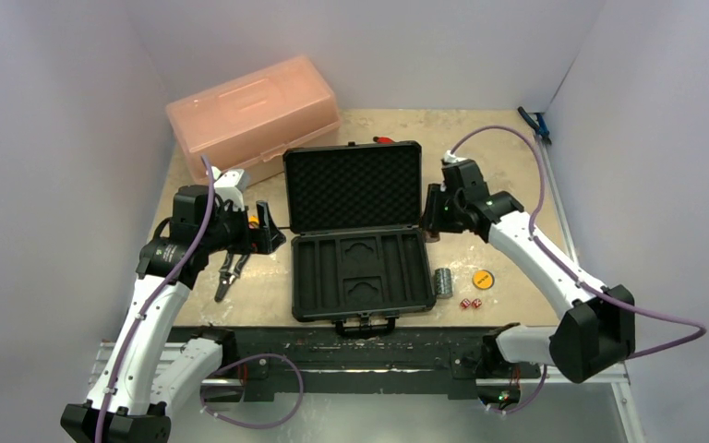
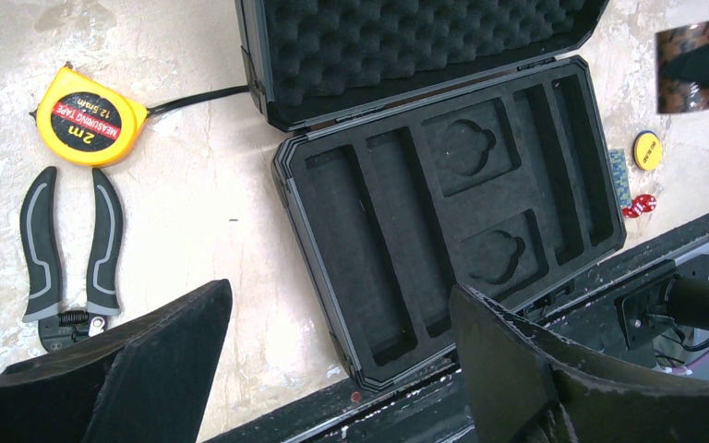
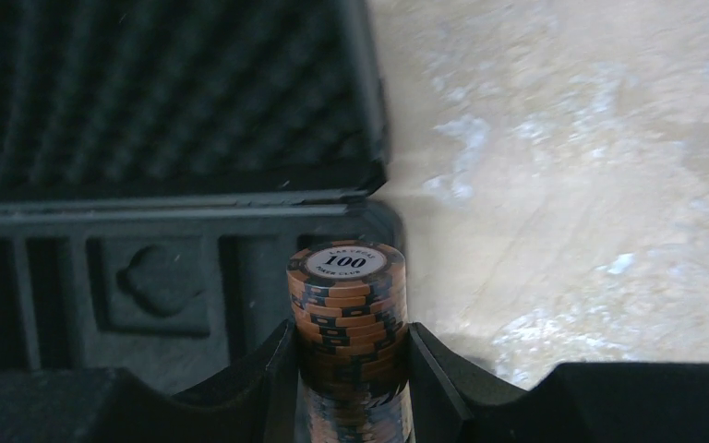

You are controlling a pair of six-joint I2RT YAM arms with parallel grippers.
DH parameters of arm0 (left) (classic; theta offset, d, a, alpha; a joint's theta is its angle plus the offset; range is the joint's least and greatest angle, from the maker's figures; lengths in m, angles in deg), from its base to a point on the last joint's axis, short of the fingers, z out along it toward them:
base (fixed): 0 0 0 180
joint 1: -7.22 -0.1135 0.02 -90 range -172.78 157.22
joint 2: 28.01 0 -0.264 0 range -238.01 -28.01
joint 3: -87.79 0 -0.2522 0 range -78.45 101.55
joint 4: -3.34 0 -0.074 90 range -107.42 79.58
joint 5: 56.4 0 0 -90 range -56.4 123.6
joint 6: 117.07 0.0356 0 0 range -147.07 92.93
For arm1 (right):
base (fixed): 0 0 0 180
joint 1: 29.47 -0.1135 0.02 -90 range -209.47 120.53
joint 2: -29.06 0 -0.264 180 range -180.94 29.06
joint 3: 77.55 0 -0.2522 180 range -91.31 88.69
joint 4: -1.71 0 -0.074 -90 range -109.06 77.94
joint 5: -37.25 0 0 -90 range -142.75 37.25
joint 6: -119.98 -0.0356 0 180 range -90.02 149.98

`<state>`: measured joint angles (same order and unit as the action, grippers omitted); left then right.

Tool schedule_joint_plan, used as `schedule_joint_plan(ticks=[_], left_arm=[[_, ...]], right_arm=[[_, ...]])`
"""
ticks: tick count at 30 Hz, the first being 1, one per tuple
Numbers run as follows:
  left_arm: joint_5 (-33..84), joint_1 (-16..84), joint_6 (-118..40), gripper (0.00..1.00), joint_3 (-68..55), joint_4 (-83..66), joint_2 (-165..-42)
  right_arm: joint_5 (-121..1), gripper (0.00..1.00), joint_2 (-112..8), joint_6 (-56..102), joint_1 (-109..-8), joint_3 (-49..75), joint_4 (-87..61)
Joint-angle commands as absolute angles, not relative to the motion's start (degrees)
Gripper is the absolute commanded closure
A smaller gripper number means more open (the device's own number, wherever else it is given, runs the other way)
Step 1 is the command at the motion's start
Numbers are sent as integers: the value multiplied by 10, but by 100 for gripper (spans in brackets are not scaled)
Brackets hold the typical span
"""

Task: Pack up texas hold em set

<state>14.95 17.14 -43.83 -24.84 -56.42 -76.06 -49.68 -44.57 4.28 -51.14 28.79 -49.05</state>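
The black case [image 1: 358, 277] lies open at the table's middle, its foam lid [image 1: 353, 187] raised behind and its moulded tray slots bare. My right gripper [image 1: 434, 214] is shut on a brown-red chip stack [image 3: 348, 309], marked 100, at the tray's back right corner. The stack also shows in the left wrist view [image 2: 686, 67]. A grey chip stack [image 1: 443, 281], a yellow disc [image 1: 483, 278] and two red dice [image 1: 469, 303] lie on the table right of the tray. My left gripper [image 1: 260, 228] is open and empty, left of the case.
A pink translucent box [image 1: 254, 116] stands at the back left. A yellow tape measure [image 2: 90, 116] and black-handled pliers [image 2: 72, 249] lie left of the case. A red object [image 1: 385, 139] lies behind the lid. A blue-handled tool [image 1: 535, 125] lies at the back right corner.
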Motion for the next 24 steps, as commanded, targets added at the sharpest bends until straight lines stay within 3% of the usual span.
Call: schedule_joint_plan(ticks=[1, 9, 24], left_arm=[[149, 175, -426, 12, -248, -559, -759], [150, 175, -427, 13, -248, -560, -759], [150, 175, -426, 13, -249, -560, -758]], right_arm=[[-520, 100, -446, 39, -559, 255, -487], [-497, 100, -475, 15, -610, 269, -469], [-454, 100, -508, -21, -614, 316, -429]])
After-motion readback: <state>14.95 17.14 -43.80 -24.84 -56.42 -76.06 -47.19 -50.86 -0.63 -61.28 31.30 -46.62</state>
